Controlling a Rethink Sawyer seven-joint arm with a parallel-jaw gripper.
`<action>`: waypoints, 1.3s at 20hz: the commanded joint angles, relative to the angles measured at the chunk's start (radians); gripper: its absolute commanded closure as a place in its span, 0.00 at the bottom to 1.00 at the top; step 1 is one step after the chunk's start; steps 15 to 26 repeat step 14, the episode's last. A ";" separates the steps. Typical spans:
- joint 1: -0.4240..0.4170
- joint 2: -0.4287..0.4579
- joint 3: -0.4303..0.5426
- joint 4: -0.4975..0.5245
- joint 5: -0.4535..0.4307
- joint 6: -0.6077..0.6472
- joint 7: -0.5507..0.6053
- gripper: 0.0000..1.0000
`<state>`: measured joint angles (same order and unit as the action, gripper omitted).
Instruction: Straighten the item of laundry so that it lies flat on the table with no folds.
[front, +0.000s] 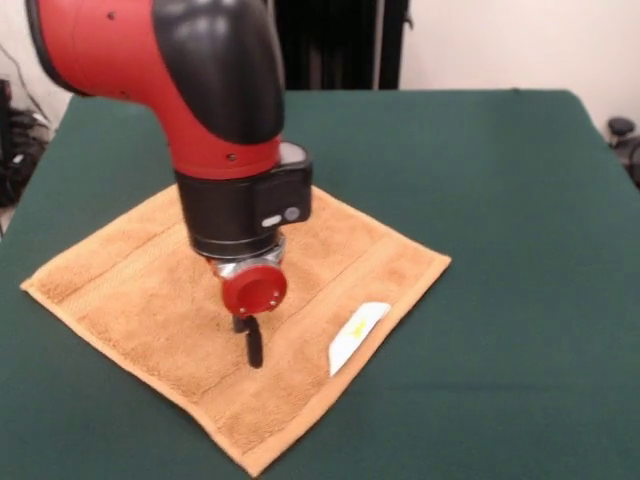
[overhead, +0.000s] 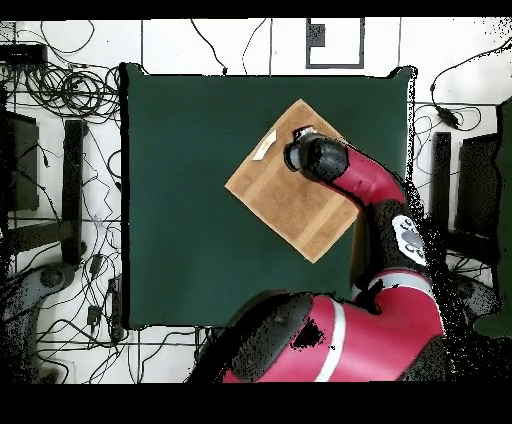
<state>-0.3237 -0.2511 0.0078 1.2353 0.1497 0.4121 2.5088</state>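
The towel (front: 240, 310) lies spread and seemingly fold-free on the tabletop (front: 500, 200), slightly toward 1 o'clock of its centre in the overhead view, with the claw (front: 252, 345) low over the part between its middle and its 12 o'clock corner, tips at or just above the pile; I cannot tell whether they are spread or pressed together. The risk, I judge, is that a sideways move or snagged loop drags the cloth into a fresh wrinkle. Roughly square, it has no real long axis: seen overhead its corners point to 12, 3, 6 and 9 o'clock, with the label (front: 357, 335) on the 10 o'clock edge.
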 joint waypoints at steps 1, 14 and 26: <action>0.098 0.150 -0.001 0.193 0.058 0.002 0.240 0.00; 0.187 0.044 -0.168 0.144 -0.060 0.243 -0.005 0.00; 0.187 0.044 -0.168 0.144 -0.060 0.243 -0.005 0.00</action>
